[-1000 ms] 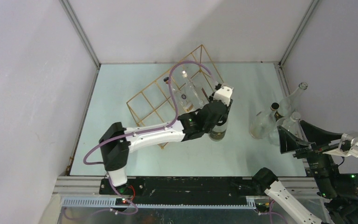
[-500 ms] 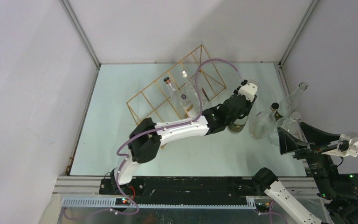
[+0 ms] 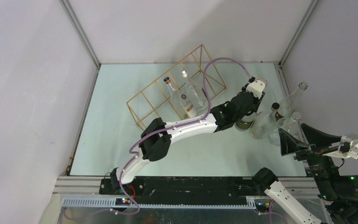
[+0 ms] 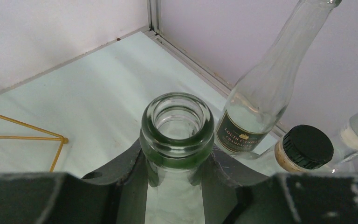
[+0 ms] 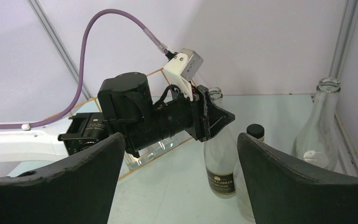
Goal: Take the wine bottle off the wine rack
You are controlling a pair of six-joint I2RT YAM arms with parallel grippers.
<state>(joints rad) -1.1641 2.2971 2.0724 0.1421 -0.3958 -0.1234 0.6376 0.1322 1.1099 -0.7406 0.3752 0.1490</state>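
Bottle [image 4: 177, 128] has moved clear of the rack [image 3: 168, 98] to 3 o'clock, beside other bottles [image 3: 266, 125]. Your left claw [image 4: 175, 172] pinches its neck, right claw [image 5: 177, 149] spread. Nearly done, so set it down.

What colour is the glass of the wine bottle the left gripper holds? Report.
Green; the wine bottle shows it best in the left wrist view.
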